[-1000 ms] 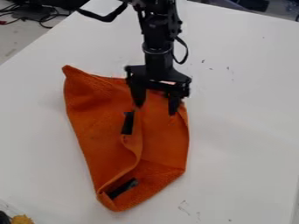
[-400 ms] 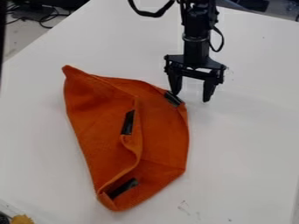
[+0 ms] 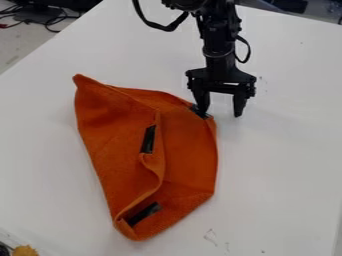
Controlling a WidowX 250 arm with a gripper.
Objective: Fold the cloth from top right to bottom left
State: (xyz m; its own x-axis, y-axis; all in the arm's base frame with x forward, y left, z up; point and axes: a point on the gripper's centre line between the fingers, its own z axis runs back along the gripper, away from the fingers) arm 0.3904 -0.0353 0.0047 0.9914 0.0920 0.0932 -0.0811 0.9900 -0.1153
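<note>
1. the gripper (image 3: 221,114) hangs in the upper right part of the frame, pointing down, with the black arm (image 3: 217,45) coming in from the top edge.
2. its two fingers stand wide apart with a gap between them, and it has hold of nothing. the finger nearer the middle of the frame overlaps the cloth's upper right corner in the view; i cannot tell whether it touches it. the other is out over the white table (image 3: 287,150), to the right of the cloth.
3. the orange cloth (image 3: 120,145) lies on the table, from the upper left of the frame down to the bottom, left of centre. it has a pointed corner at its upper left and a narrow, rounded end at the bottom.
4. a folded edge runs down through the middle of the cloth, then bends toward the lower left.
5. three dark patches show on the cloth: a middle patch (image 3: 148,139) beside the folded edge, a lower patch (image 3: 143,214) near the bottom end, and an upper patch (image 3: 200,112) at the upper right corner.
6. dark cables (image 3: 50,21) lie in the upper left corner of the frame, and a yellow thing (image 3: 25,250) sits at the lower left.
</note>
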